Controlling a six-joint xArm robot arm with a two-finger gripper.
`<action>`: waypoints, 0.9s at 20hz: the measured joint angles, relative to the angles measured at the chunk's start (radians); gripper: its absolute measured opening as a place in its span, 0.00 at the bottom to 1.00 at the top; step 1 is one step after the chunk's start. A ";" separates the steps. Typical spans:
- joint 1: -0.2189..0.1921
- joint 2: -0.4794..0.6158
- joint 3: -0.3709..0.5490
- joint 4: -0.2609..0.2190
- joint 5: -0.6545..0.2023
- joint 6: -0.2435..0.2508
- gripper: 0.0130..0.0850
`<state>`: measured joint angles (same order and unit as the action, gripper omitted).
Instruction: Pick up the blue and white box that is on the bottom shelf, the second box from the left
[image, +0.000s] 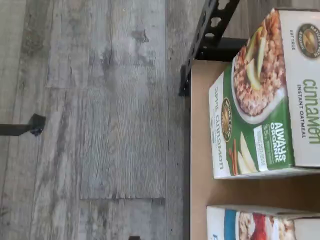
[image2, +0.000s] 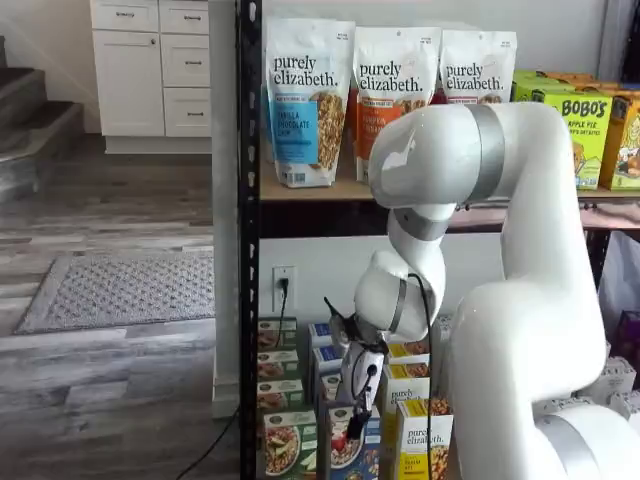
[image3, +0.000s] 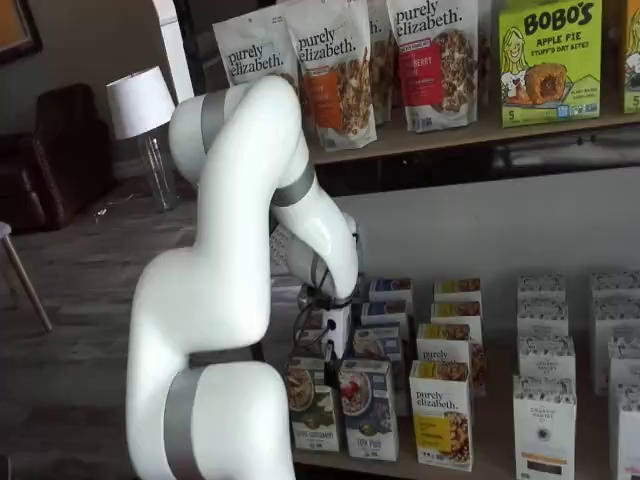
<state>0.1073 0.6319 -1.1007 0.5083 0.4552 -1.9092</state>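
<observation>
Arm low at the bottom shelf (image3: 480, 465)
Blue and white box (image3: 368, 408) stands upright, berry-granola bowl facing out; pincer (image2: 357, 400) grip unclear.

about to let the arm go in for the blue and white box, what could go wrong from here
1. The blue and white box stands close between the green box and the yellow-and-white box, so a finger could clip or tip a neighbour.
2. The wrist view shows more of the green box than of the target, so the arm may settle on the wrong box.
3. More boxes stand right behind the target in its row, so pushing in could shove them back.
</observation>
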 joint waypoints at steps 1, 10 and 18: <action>-0.001 0.000 0.002 -0.026 -0.005 0.022 1.00; -0.011 0.005 0.019 0.037 -0.053 -0.050 1.00; -0.008 0.034 -0.007 0.126 -0.081 -0.129 1.00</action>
<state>0.0994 0.6658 -1.1078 0.6344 0.3737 -2.0384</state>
